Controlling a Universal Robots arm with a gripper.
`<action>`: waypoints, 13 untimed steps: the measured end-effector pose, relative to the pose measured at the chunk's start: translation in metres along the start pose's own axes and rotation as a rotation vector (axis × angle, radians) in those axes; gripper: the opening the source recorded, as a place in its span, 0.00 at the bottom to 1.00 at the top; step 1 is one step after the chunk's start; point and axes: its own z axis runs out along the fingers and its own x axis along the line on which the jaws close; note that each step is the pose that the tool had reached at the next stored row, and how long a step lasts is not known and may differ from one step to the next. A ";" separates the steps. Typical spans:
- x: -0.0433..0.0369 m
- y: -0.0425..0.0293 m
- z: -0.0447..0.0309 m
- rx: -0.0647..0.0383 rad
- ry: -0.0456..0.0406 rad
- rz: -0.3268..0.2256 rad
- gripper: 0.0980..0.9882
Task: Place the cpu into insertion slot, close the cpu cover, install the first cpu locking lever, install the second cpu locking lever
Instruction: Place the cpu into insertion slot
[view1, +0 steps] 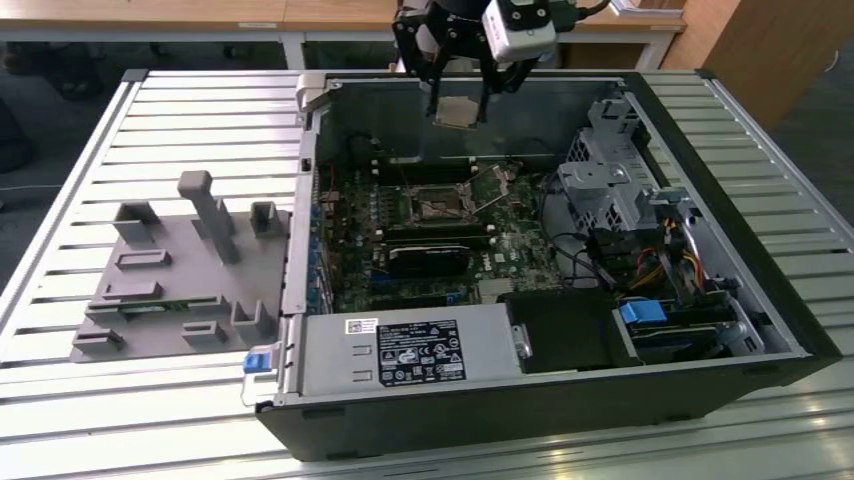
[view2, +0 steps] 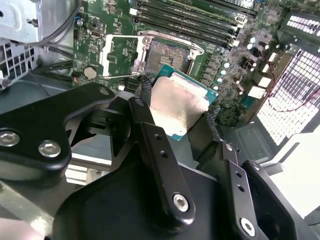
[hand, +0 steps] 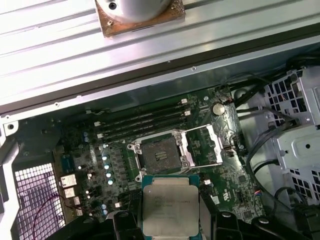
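My gripper (view1: 458, 100) hangs high over the back of the open computer case, shut on the cpu (view1: 457, 112). The cpu is a flat square chip with a silvery top, seen between the black fingers in both wrist views (view2: 176, 104) (hand: 171, 205). Below it, apart from the chip, the insertion slot (hand: 159, 154) (view2: 168, 56) (view1: 435, 205) lies bare on the green board. The cpu cover (hand: 206, 145) (view2: 118, 56) is swung open beside the slot. I cannot tell the locking levers apart from the socket frame.
Memory slots (hand: 142, 122) run along one side of the slot. A black card (view1: 427, 258), the power supply (view1: 400, 350) and a metal drive cage (view1: 607, 190) with cables crowd the case. A grey fixture plate (view1: 174, 280) lies on the slatted table at the exterior view's left.
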 end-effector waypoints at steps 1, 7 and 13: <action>0.0000 0.0000 0.0000 0.000 -0.0008 0.008 0.50; 0.0000 0.0000 0.0002 0.003 -0.0057 0.054 0.50; 0.0000 0.0000 0.0003 0.006 -0.0102 0.097 0.50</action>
